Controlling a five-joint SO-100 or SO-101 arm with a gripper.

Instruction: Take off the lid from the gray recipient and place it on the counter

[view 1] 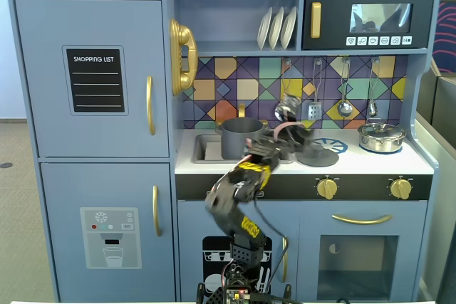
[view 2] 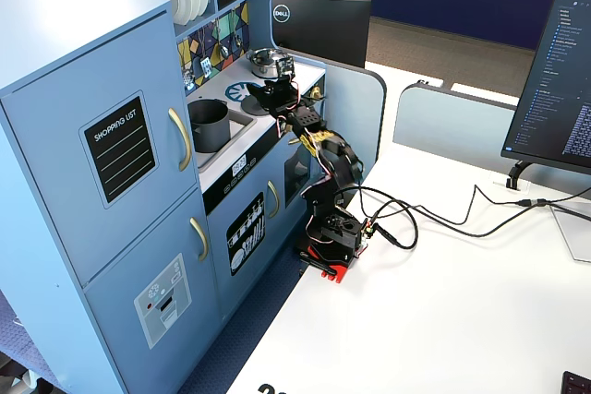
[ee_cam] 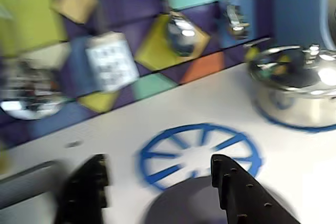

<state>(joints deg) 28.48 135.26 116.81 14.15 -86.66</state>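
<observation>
Two pots stand on my worktop [view 1: 420, 163]. Going left to right in a fixed view, I see the gray pot [view 1: 241, 138] sitting uncovered in the recessed sink at the left end. Next comes the arm [view 1: 242, 179], reaching up from below, with the hand [view 1: 288, 135] over the middle of the worktop. Just right of it the lid [view 1: 318, 156] lies flat on the white surface, partly covering the blue burner ring [view 1: 335, 144]. Farthest right is the silver pot [view 1: 381, 137] with its own lid on. The wrist view is blurred, but I can see both fingers [ee_cam: 237, 191] spread wide with nothing between them, so the hand is open. There the lid [ee_cam: 194, 205] sits low between them on the worktop [ee_cam: 220, 103], with the burner ring [ee_cam: 197, 153] just beyond it and the silver pot [ee_cam: 296, 90] at the right edge. Whether the fingertips touch the lid I cannot tell.
</observation>
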